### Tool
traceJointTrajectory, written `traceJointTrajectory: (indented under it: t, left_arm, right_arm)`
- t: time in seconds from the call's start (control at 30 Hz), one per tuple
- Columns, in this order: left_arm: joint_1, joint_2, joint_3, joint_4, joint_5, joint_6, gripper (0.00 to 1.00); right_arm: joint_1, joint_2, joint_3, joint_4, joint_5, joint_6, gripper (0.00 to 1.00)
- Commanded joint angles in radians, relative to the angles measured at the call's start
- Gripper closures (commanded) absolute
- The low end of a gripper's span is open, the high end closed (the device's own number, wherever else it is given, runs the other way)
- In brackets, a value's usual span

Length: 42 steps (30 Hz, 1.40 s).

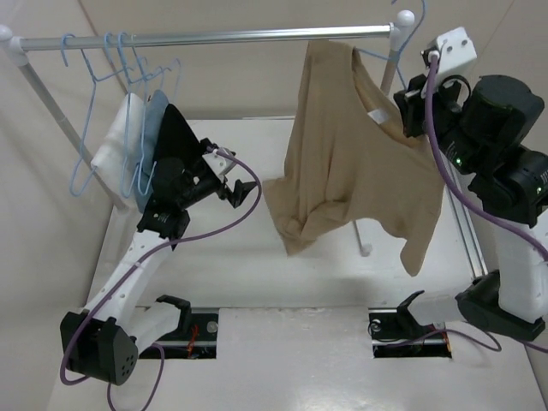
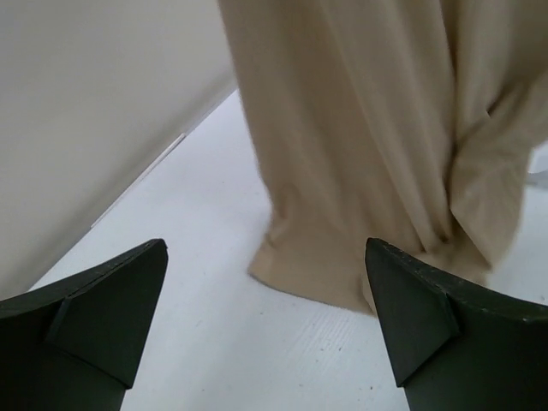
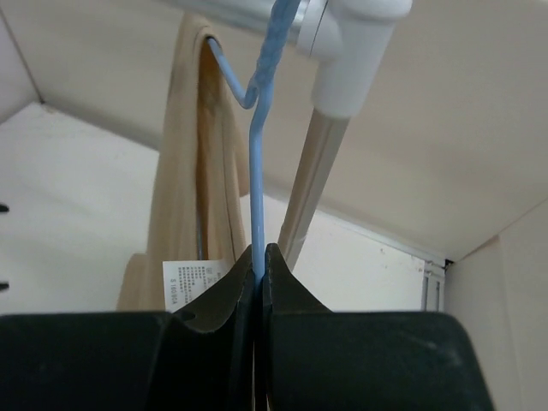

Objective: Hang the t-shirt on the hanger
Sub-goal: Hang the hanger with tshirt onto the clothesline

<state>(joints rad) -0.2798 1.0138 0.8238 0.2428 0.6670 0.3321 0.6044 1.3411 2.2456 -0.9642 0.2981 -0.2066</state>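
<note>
White-walled booth, white table (image 1: 282, 291) below, silver rail (image 1: 214, 37) across the back on slanted posts. Spare blue hangers (image 1: 94, 111) and a few other garments (image 1: 150, 133) crowd the rail's left end.

T-shirt (image 1: 342, 154): tan, hanging at the rail's right end and off the table. It is bunched and lopsided, the hem gathered into a knot low on its left side. Neck label (image 1: 377, 116) shows near the collar.

Hanger (image 3: 255, 188): thin blue wire. In the right wrist view one arm rises straight from between the fingers to the twisted neck, and the other arm bends away into the shirt's collar opening. The hook top runs past the rail and out of view, so I cannot tell whether it is seated over the rail.

Right gripper (image 3: 259, 257): fingers pinched tight on the hanger's free arm, just under the rail beside the white end cap (image 3: 355, 43).

Left gripper (image 1: 242, 190): fingers spread wide, holding nothing, aimed at the shirt's lower folds and near them but not touching.

Risks, as I judge them:
- Release before the hook sits on the rail: hanger and shirt drop together.
- Uneven drape loads one hanger arm, so the cloth may slide off or the hanger tip.
- The hook is very near the rail's end and could land on the cap, not the bar.
- A tug from the left fingers on the bunched hem could drag the collar off the wire.
</note>
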Motion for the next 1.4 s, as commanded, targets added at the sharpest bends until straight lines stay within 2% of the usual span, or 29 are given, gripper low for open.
traceJointTrajectory:
  t: [0.0, 0.13, 0.37, 0.6, 0.63, 0.67, 0.7, 0.73, 0.8, 0.83, 0.87, 1.07, 1.17, 1.27, 1.33, 1.37]
  left_arm:
    - [-0.001, -0.034, -0.006, 0.041, 0.003, -0.028, 0.0]
    - [-0.001, -0.034, -0.006, 0.041, -0.015, -0.028, 0.0]
    - [-0.001, -0.043, -0.017, 0.041, -0.015, -0.039, 0.0]
    - [-0.001, -0.052, -0.037, 0.041, -0.015, -0.048, 0.0]
    - [-0.001, -0.052, -0.037, 0.05, -0.015, -0.048, 0.0]
    - [-0.001, -0.052, -0.037, 0.05, -0.015, -0.048, 0.0]
    - [-0.001, -0.052, -0.046, 0.05, -0.015, -0.048, 0.0]
    - [-0.001, -0.052, -0.046, 0.05, -0.015, -0.048, 0.0]
    - [-0.001, -0.052, -0.046, 0.059, -0.015, -0.057, 0.0]
    - [-0.001, -0.052, -0.046, 0.059, -0.015, -0.057, 0.0]
    - [-0.001, -0.052, -0.046, 0.059, -0.015, -0.057, 0.0]
    - [-0.001, -0.061, -0.064, 0.059, -0.015, -0.057, 0.0]
    - [-0.001, -0.061, -0.075, 0.059, -0.015, -0.057, 0.0]
    - [-0.001, -0.061, -0.101, 0.078, -0.043, -0.08, 0.0]
    - [-0.001, -0.061, -0.133, 0.087, -0.076, -0.11, 0.0]
    - [-0.001, -0.061, -0.146, 0.087, -0.087, -0.11, 0.0]
  right_arm:
    - [0.002, 0.085, 0.129, 0.042, 0.084, 0.021, 1.0]
    - [-0.008, 0.138, 0.143, 0.033, 0.075, 0.021, 1.0]
    - [-0.017, 0.147, 0.057, 0.055, 0.075, 0.032, 1.0]
    - [-0.017, 0.099, -0.061, 0.11, -0.066, 0.041, 0.99]
    - [-0.017, 0.099, -0.09, 0.11, -0.097, 0.03, 0.76]
    - [-0.017, 0.075, -0.102, 0.134, -0.132, 0.004, 0.61]
    - [-0.017, 0.075, -0.113, 0.134, -0.163, -0.007, 0.51]
    - [-0.008, 0.058, -0.122, 0.143, -0.2, -0.007, 0.31]
    - [-0.008, 0.027, -0.147, 0.156, -0.212, -0.037, 0.16]
    - [-0.008, 0.014, -0.147, 0.156, -0.212, -0.037, 0.05]
    - [-0.008, -0.003, -0.171, 0.171, -0.212, -0.051, 0.0]
    - [-0.008, -0.193, -0.276, 0.318, -0.153, -0.105, 0.0]
    - [-0.008, -0.324, -0.398, 0.433, -0.088, -0.114, 0.0]
    - [-0.017, -0.419, -0.546, 0.472, 0.122, -0.087, 0.0]
    - [-0.017, -0.447, -0.642, 0.458, 0.354, -0.044, 0.0]
    - [-0.017, -0.471, -0.667, 0.411, 0.448, 0.048, 0.0]
